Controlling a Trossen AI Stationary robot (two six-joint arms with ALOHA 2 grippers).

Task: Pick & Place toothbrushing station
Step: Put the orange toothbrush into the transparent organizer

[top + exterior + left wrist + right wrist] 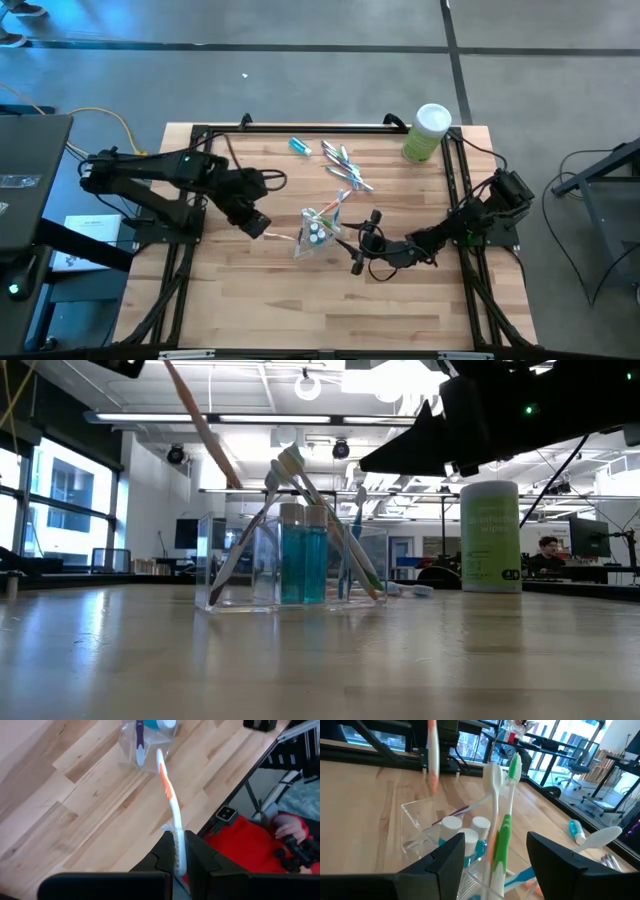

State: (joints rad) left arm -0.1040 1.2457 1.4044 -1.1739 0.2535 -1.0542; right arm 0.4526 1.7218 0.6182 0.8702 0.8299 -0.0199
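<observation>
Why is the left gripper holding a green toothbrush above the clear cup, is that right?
Not quite: the toothbrush pinched in the left gripper is white and orange, not green, as the left wrist view shows. It does hang above the clear cup. The green one already stands in the cup.

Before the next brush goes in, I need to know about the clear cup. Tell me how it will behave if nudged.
The clear cup looks thin-walled and light, so it probably slides easily on the smooth wooden table. Its toothbrushes lean well above the rim, so a knock there might tip it. The small bottles of blue liquid standing inside may steady it slightly.
</observation>
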